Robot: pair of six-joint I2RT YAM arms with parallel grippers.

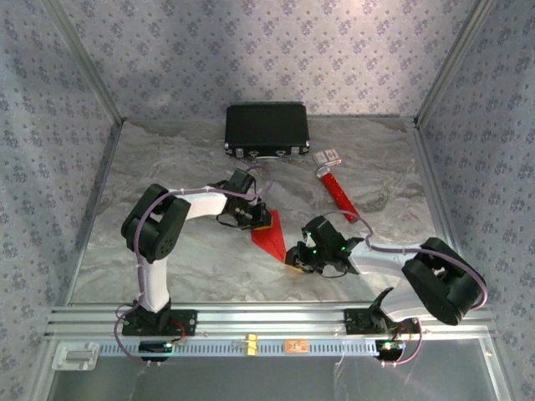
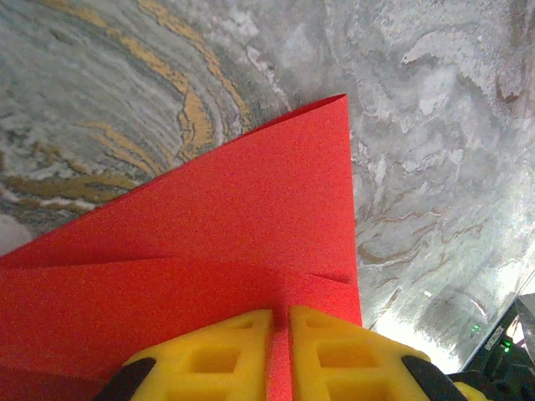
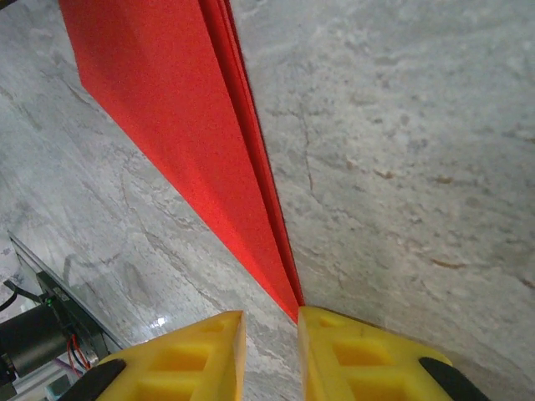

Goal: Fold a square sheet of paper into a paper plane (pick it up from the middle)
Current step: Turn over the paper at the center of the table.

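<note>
The square sheet of paper (image 1: 272, 238) lies mid-table as a bright red, pointed, layered fold shaped like a paper plane. My left gripper (image 1: 255, 219) is at its wide far end. In the left wrist view the yellow fingers (image 2: 219, 359) are shut on the red paper (image 2: 234, 217), a strip of which runs up between them at the left gripper (image 2: 281, 313). My right gripper (image 1: 294, 255) is at the near pointed end. It stands open (image 3: 271, 316), and the paper's tip (image 3: 294, 302) ends just at the inner edge of the right-hand finger (image 3: 351, 355), not pinched.
A black case (image 1: 267, 128) stands at the back of the table. A red stick-like tube with a white end (image 1: 338, 188) lies right of centre. Patterned walls close in three sides, and an aluminium rail (image 1: 267, 322) runs along the near edge.
</note>
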